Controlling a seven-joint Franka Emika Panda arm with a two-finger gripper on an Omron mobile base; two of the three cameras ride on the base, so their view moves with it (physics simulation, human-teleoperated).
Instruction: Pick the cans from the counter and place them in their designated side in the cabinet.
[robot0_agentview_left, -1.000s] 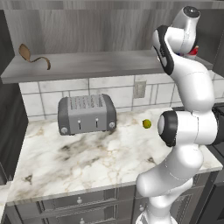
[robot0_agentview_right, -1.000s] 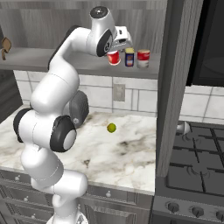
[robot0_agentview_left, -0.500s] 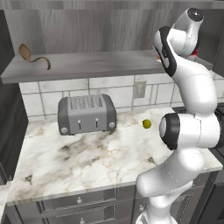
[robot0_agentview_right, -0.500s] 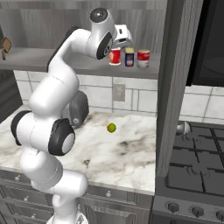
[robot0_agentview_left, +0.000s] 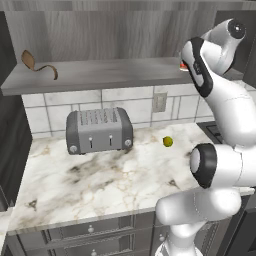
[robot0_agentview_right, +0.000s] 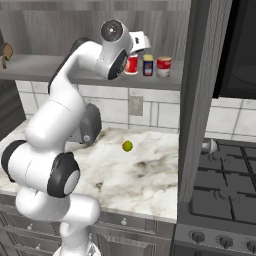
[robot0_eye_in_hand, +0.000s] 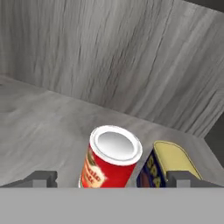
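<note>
Pulled back from the shelf over the past second, the gripper (robot0_eye_in_hand: 111, 178) now sits a little higher and farther from the cans than it did a moment ago, its jaws spread wide and holding nothing. In the right base view the hand (robot0_agentview_right: 139, 42) hangs over the left end of the row of cans, as it did earlier. Seen from the hand, the red can (robot0_eye_in_hand: 110, 158) with its white lid stands upright on the cabinet (robot0_eye_in_hand: 39, 122) shelf, between the two dark fingertips (robot0_eye_in_hand: 41, 178) and slightly beyond them, touched by neither. Just to its right, the dark blue can (robot0_eye_in_hand: 164, 166) with the yellow top stands close beside it, in front of the right fingertip. From the right base view, three cans line the right end of the shelf: the red one (robot0_agentview_right: 132, 64), the blue one (robot0_agentview_right: 148, 65) and a red can with a white band (robot0_agentview_right: 164, 66). Neither of the last two has shifted. On the counter (robot0_agentview_right: 150, 175) below, the small yellow-green ball (robot0_agentview_right: 127, 145) and the toaster (robot0_agentview_left: 99, 130) lie where they were.
</note>
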